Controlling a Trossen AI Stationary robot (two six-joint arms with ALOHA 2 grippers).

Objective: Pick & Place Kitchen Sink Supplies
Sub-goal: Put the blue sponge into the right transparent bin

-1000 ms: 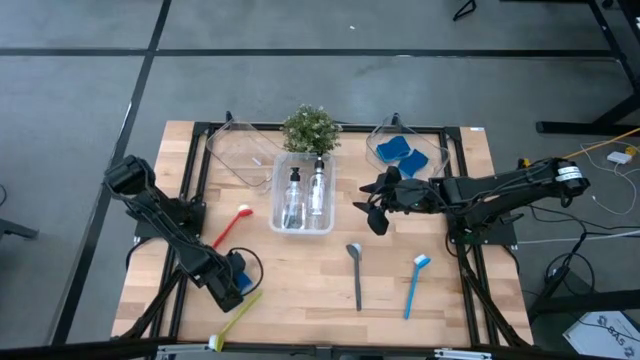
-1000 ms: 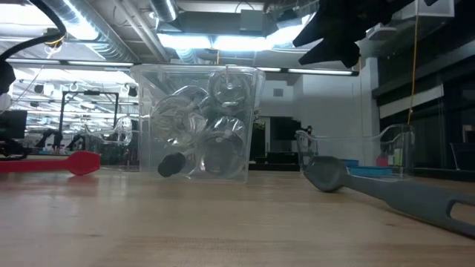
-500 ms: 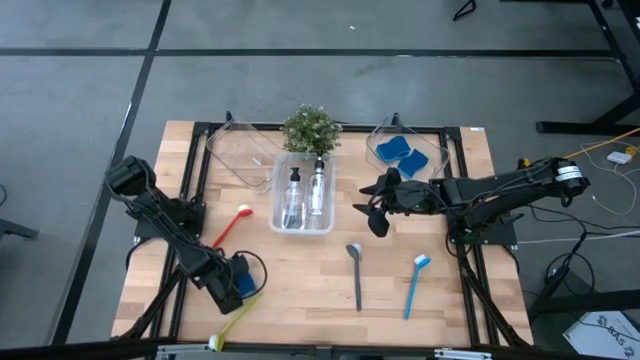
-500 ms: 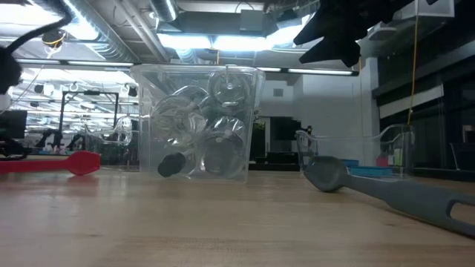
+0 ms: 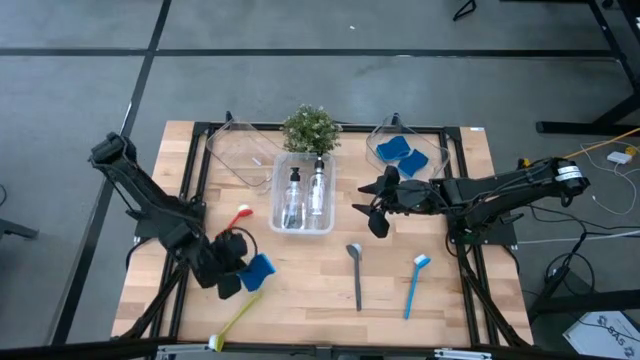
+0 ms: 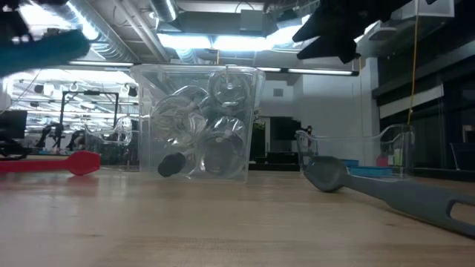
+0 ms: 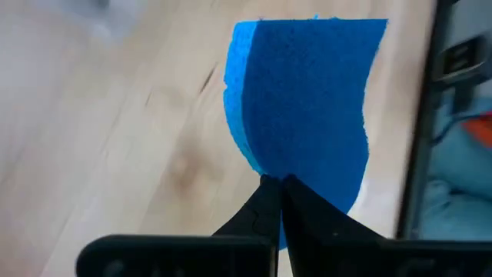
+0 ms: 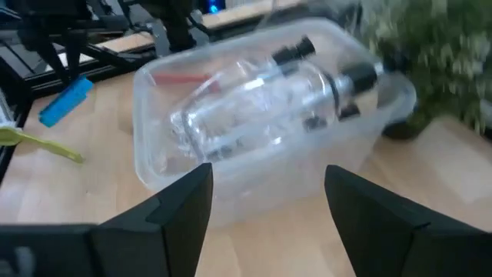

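Gripping only an edge, your left gripper (image 5: 243, 272) jaws clench the small blue wavy-edged sponge (image 5: 258, 271); it could slip mid-carry. Right gripper (image 5: 375, 212) jaws hang released.

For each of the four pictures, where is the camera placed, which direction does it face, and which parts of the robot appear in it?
High view: above the table, facing straight down; both arms show, the left gripper holding a blue sponge.
Low view: at table height, facing the room; the right gripper hangs above.
Left wrist view: looks past its shut fingers at the sponge.
Right wrist view: looks between its open fingers at the clear bin of pump bottles.
The high and right wrist views share that bin.
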